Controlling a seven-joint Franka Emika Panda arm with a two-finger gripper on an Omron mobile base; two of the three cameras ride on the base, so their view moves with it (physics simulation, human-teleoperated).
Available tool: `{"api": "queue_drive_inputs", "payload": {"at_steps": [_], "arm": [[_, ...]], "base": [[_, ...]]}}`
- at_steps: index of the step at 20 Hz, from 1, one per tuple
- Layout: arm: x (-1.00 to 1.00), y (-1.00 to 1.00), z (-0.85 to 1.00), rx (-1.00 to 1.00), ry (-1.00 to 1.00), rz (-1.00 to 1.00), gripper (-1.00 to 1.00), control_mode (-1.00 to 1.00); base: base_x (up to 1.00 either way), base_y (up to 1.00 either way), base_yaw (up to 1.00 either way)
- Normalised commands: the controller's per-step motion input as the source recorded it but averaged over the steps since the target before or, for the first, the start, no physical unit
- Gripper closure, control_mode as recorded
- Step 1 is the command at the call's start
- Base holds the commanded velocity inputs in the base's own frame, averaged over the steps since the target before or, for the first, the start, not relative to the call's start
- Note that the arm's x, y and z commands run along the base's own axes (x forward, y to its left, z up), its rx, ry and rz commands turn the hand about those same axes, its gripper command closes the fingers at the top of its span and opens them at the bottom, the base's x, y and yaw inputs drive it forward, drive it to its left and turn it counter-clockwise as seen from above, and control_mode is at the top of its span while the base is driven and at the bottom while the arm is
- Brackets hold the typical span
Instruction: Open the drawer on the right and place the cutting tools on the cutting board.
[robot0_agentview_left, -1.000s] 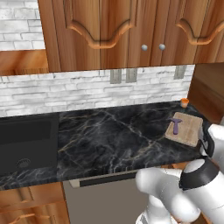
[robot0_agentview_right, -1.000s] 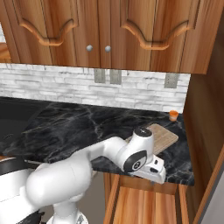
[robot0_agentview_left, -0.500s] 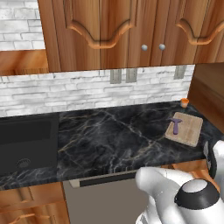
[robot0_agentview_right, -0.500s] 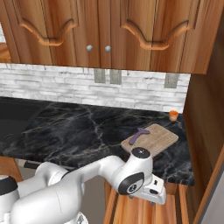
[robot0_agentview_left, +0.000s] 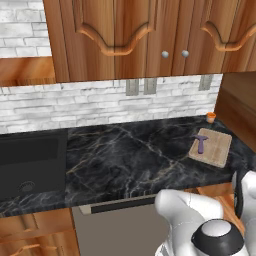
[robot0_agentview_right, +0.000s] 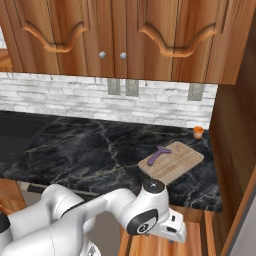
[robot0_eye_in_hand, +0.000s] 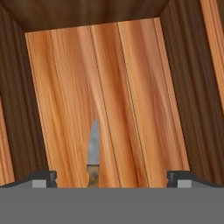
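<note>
Looking down from the hand view, the claw (robot0_eye_in_hand: 112, 177) stands wide, its two dark tips far apart and nothing between them. It hangs over the open drawer (robot0_eye_in_hand: 131, 87), whose floor is made of light orange wooden planks with darker walls on the sides and at the far end. Inside the drawer lies one knife (robot0_eye_in_hand: 92, 153): a grey pointed blade with a brownish handle, the point directed away from the camera. The knife lies between the two tips but nearer to the left one in that view, and whether a tip touches it I cannot tell. The lower end of the handle is hidden.

In the two base views the black marble worktop (robot0_agentview_left: 130, 160) carries the cutting board (robot0_agentview_right: 180, 162) near its right end, flat, close to the wooden side wall. On the board lies one cutting tool (robot0_agentview_right: 159, 154), T-shaped with a purple handle; it rests on the left part of the board, its head sticking out a little over the edge. A small orange cup (robot0_agentview_right: 198, 132) stands on the worktop behind the board, next to the brick wall, apart from the board. A dark sink (robot0_agentview_left: 30, 162) is set in the worktop at the far left. The white arm (robot0_agentview_right: 100, 215) reaches down below the front edge of the worktop, on the right side.
</note>
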Motion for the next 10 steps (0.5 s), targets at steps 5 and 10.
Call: {"api": "queue_drive_inputs", "payload": {"at_steps": [5,10], "arm": [[-0.18,0.09,-0.19,-0.05,0.02,0.01,-1.0,-1.0],[-0.04,0.08,-0.1,-0.03,0.05,0.0,-1.0,-1.0]], "base": [[0.0,0.0,0.0],[0.0,0.0,0.0]]}}
